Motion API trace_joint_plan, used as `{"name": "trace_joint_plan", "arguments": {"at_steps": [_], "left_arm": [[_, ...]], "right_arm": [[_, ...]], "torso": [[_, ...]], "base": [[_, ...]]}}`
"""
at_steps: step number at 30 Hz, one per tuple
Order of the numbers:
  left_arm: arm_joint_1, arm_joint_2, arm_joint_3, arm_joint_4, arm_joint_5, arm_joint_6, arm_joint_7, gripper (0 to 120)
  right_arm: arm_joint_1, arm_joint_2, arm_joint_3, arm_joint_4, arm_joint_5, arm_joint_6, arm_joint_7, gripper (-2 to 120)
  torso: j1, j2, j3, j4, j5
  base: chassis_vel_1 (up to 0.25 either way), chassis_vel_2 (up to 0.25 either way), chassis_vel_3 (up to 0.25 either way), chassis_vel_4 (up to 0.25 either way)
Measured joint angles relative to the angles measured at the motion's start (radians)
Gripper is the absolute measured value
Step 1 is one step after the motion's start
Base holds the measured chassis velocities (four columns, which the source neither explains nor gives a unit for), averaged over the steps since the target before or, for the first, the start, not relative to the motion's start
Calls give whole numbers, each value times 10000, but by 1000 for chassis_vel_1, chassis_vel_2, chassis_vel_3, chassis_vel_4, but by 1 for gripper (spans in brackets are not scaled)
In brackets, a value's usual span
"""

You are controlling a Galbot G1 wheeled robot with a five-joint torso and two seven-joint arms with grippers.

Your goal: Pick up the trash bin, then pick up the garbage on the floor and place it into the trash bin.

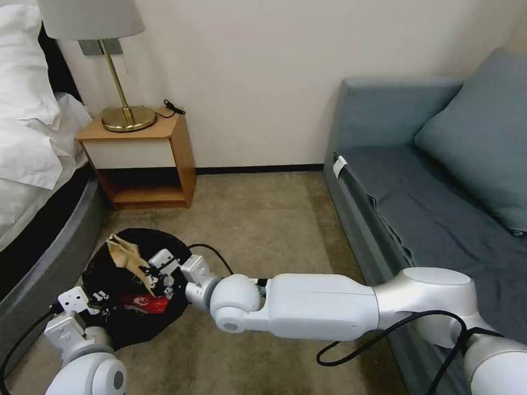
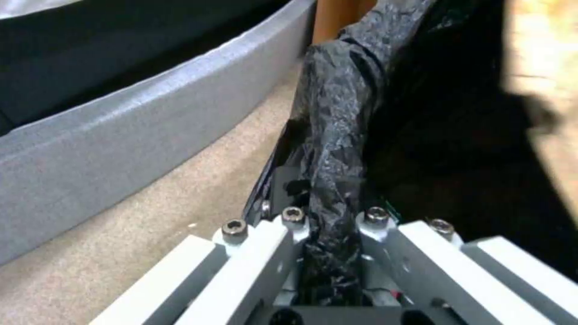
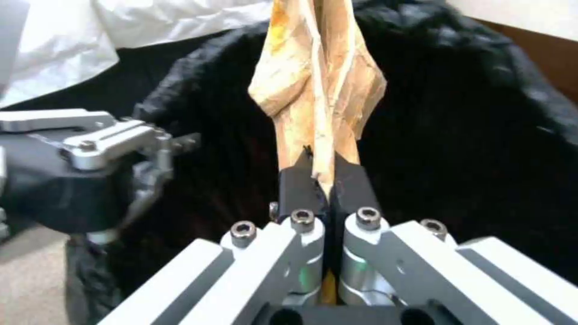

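Note:
The round black trash bin (image 1: pixel 110 274) with its black liner hangs just above the carpet at the lower left. My left gripper (image 1: pixel 101 304) is shut on the bin's lined rim (image 2: pixel 334 149). Over the bin's opening, my right gripper (image 1: pixel 153 281) is shut on a tan paper scrap (image 1: pixel 127 257), a piece of the garbage. In the right wrist view the scrap (image 3: pixel 319 85) sticks out from the black fingertips (image 3: pixel 298 185) above the dark liner (image 3: pixel 469 149). A red-and-white wrapper (image 1: pixel 144 303) lies inside the bin.
A bed with a grey base (image 1: pixel 52 258) runs along the left, close to the bin. A wooden nightstand (image 1: pixel 145 159) with a brass lamp (image 1: pixel 122 112) stands at the back wall. A blue-grey sofa (image 1: pixel 428 197) fills the right. Beige carpet (image 1: pixel 263 219) lies between them.

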Motion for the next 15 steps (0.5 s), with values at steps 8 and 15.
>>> {"name": "trace_joint_plan", "arguments": {"at_steps": [8,15], "left_arm": [[32,-1,18,-191,-2,31,-29,2],[151,-4,-16,-318,-17,29,-40,2]], "right_arm": [[61,319,-396,-294,-319,-205,383,0],[100,234,-414,-352,-584,-422,713,11]], "torso": [[0,-1,0,0,0],[0,0,0,0,1]], "base": [[0,0,0,0],[0,0,0,0]]}}
